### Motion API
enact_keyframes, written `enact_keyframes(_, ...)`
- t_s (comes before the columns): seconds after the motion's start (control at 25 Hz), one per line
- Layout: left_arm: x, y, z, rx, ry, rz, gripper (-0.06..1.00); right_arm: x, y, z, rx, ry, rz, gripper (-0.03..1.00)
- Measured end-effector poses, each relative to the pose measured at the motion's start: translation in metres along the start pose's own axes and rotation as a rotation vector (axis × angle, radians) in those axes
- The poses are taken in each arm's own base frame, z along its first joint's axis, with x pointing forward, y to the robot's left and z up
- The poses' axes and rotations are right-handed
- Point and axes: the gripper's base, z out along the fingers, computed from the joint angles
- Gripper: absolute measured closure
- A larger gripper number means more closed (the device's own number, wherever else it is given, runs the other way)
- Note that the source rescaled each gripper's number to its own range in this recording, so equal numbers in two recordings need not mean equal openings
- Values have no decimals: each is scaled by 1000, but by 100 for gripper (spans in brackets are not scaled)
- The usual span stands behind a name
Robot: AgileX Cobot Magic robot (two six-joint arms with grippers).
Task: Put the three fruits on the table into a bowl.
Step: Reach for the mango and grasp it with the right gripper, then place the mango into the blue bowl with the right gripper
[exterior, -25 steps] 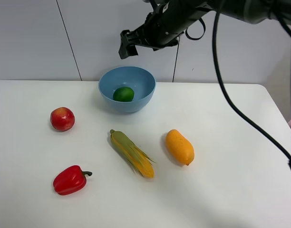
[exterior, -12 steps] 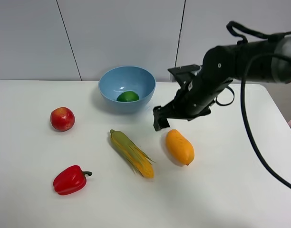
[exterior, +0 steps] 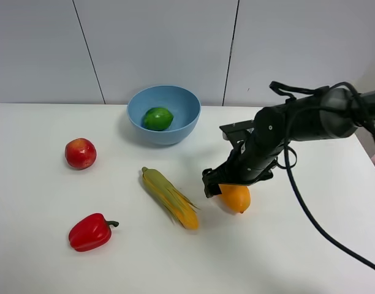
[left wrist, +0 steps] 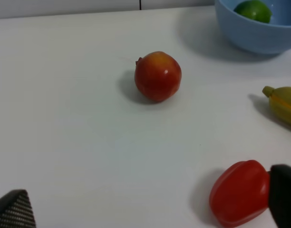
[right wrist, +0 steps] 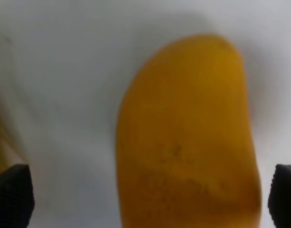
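Note:
The green lime (exterior: 158,118) lies in the light blue bowl (exterior: 181,125) at the back of the white table (exterior: 310,245). The red apple (exterior: 80,153) sits at the left. The orange-yellow mango (exterior: 236,198) lies right of centre. My right gripper (exterior: 224,184) is low over the mango's far end. In the right wrist view it (right wrist: 148,197) is open, with the mango (right wrist: 188,137) between its fingertips (right wrist: 10,194). My left gripper (left wrist: 148,209) is open and empty, out of the exterior view. Its view shows the apple (left wrist: 158,76), bowl (left wrist: 257,35) and lime (left wrist: 252,10).
A corn cob with green husk (exterior: 170,197) lies just left of the mango, close to my right gripper. A red bell pepper (exterior: 89,232) lies at the front left, and shows beside a left fingertip in the left wrist view (left wrist: 240,192). The corn's tip (left wrist: 283,102) shows there too.
My right arm has come down from above the bowl to the mango and now straddles it. The lime has rolled a little inside the bowl.

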Motion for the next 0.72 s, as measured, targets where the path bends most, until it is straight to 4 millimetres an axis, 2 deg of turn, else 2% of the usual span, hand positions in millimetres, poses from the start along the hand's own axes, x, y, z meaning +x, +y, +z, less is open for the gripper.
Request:
enact_keyframes(0.16, 0, 0, 0, 0, 0, 0, -6, 5, -3, 20, 11, 51, 12, -1)
enact_keyframes(0.24, 0, 0, 0, 0, 0, 0, -6, 6, -3, 27, 14, 69, 15, 14)
enact_keyframes(0.28, 0, 0, 0, 0, 0, 0, -6, 6, -4, 29, 17, 66, 12, 30)
enact_keyframes(0.32, 0, 0, 0, 0, 0, 0, -6, 6, -4, 29, 16, 60, 13, 52)
enact_keyframes(0.36, 0, 0, 0, 0, 0, 0, -6, 5, -4, 30, 17, 51, 13, 79)
enact_keyframes(0.4, 0, 0, 0, 0, 0, 0, -6, 5, -4, 31, 17, 46, 14, 97)
enact_keyframes(0.52, 0, 0, 0, 0, 0, 0, -6, 1, -3, 29, 14, 31, 15, 95)
enact_keyframes(0.6, 0, 0, 0, 0, 0, 0, -6, -6, -1, 21, 8, 13, 12, 95)
enact_keyframes(0.72, 0, 0, 0, 0, 0, 0, -6, -31, 6, -15, -16, -101, -1, 95)
